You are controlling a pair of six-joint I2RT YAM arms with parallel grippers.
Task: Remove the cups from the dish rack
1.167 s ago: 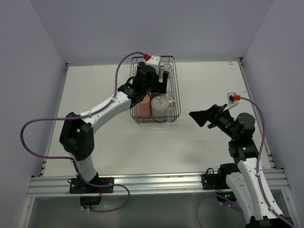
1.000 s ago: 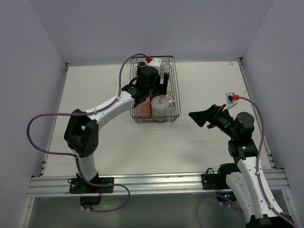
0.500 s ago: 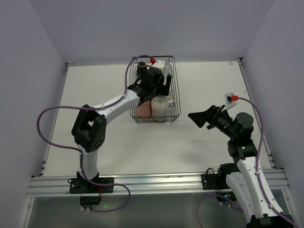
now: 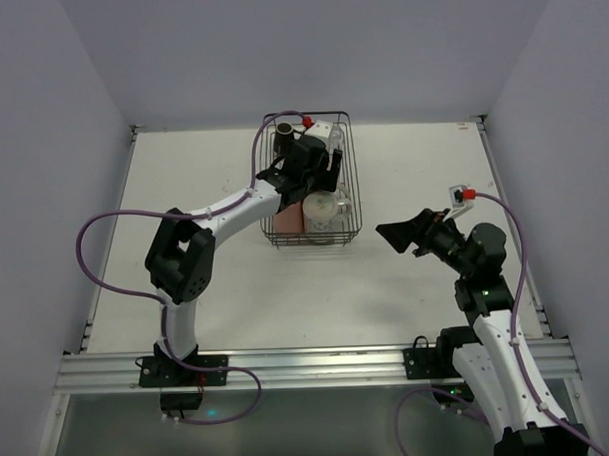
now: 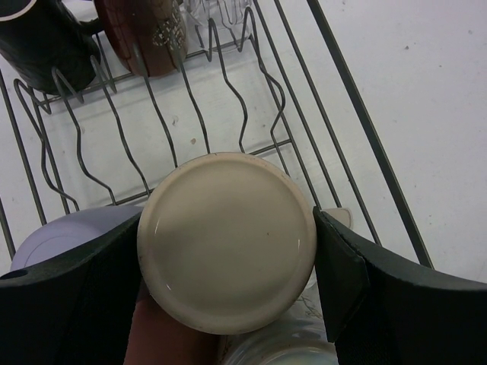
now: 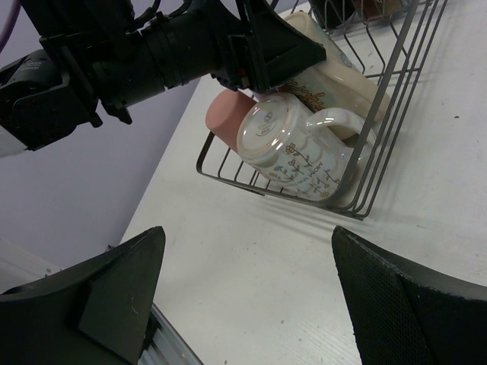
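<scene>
The black wire dish rack (image 4: 355,176) stands at the back middle of the table. My left gripper (image 4: 321,170) is inside it, its jaws closed against both sides of a cream mug (image 5: 227,251) lying on its side, base toward the camera. A lavender tumbler (image 5: 61,236), a pink tumbler (image 5: 167,342) and a cream printed mug (image 5: 289,346) lie around it. A black mug (image 5: 38,46), a brown mug (image 5: 144,34) and a clear glass (image 5: 217,7) sit at the far end. My right gripper (image 4: 393,237) is open and empty, above the table right of the rack.
In the right wrist view the printed mug (image 6: 297,148) and pink tumbler (image 6: 221,114) lie at the rack's near end (image 6: 266,190), with white table (image 6: 251,258) below my open fingers (image 6: 114,281). Walls enclose the table on three sides.
The left arm's elbow has swung in toward the rack and its gripper has shifted slightly deeper inside. The right arm has barely moved.
</scene>
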